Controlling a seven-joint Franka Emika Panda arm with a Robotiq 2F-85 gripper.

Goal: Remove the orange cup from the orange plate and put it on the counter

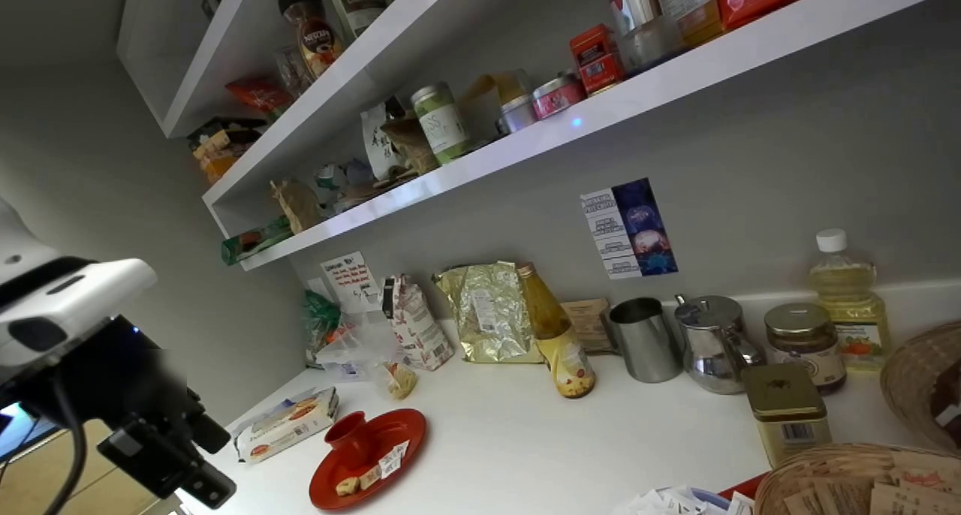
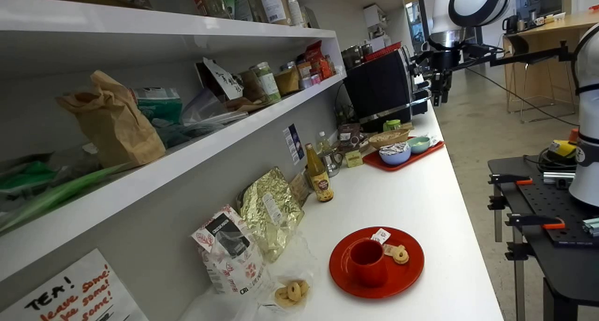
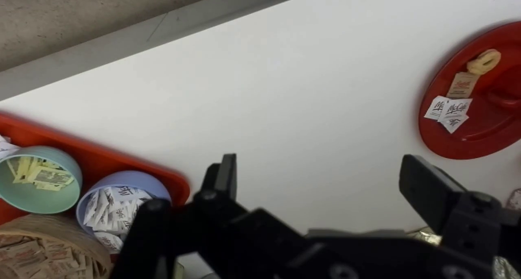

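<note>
The orange cup is a small red-orange cup (image 1: pixel 351 441) standing upright on the round red-orange plate (image 1: pixel 405 426); both also show in an exterior view, the cup (image 2: pixel 368 267) and the plate (image 2: pixel 406 275). The plate stands on the white counter (image 2: pixel 393 204). In the wrist view the plate (image 3: pixel 484 142) is cut by the right edge, so the cup is mostly out of frame. My gripper (image 3: pixel 319 169) is open and empty, pointing down over bare counter (image 3: pixel 285 100). It hangs apart from the plate, and shows in both exterior views (image 1: pixel 214 462) (image 2: pixel 440 96).
Ring cookies and sachets (image 2: pixel 381 236) lie on the plate. A red tray (image 2: pixel 388 165) with bowls, a yellow bottle (image 2: pixel 319 178), a gold bag (image 2: pixel 271 213) and metal jugs (image 1: pixel 646 342) stand along the wall. A white shelf (image 1: pixel 420 192) hangs above. A flat packet (image 1: pixel 289 425) lies beside the plate.
</note>
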